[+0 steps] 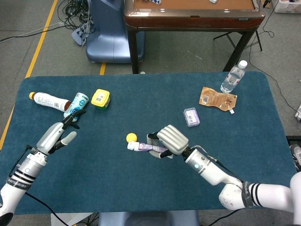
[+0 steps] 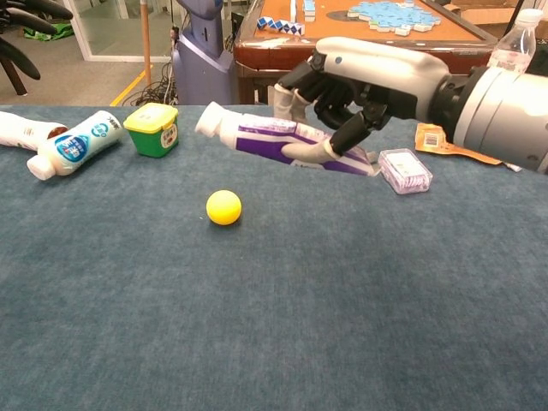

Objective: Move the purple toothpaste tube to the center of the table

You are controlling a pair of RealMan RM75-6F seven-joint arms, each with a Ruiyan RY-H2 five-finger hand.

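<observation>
The right hand (image 1: pixel 171 140) grasps the purple toothpaste tube (image 1: pixel 146 147), fingers wrapped over its body, holding it above the blue tabletop (image 1: pixel 141 188) near the middle, a little toward the near edge; the white cap end points toward the robot's left and tilts upward in the chest view. A yellow ball (image 1: pixel 131 137) lies on the cloth just beside the cap. The left hand (image 1: pixel 56 134) hangs released, fingers spread, over the left part of the tabletop, near two lying bottles (image 1: pixel 75 108) and a green-and-yellow tub (image 1: pixel 100 99) by the far left edge.
</observation>
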